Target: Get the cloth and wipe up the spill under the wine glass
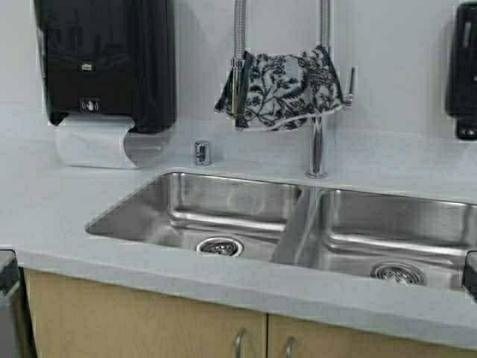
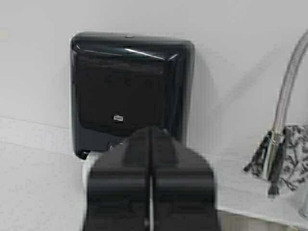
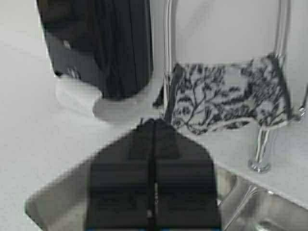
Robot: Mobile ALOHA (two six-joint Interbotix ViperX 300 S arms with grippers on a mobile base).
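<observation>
Cloth (image 1: pixel 287 88) hangs draped over the faucet (image 1: pixel 319 142) at upper centre of the high view, folded across the tall chrome loop, presumably left there to dry; it would lift off upward. Wine glass and spill: not visible in any view.

Left end effector (image 2: pixel 150 202) fills the lower centre of its wrist view, fingers pressed together, empty, aimed at the black paper towel dispenser (image 1: pixel 104 60) on the wall at upper left. Right end effector (image 3: pixel 153 192) likewise closed and empty, facing the cloth but well apart from it.

Double steel sink (image 1: pixel 186 216) spans mid-frame, set in a pale grey surface (image 1: pixel 45 201). Wood cabinet doors (image 1: pixel 149 328) below. White wall behind.
</observation>
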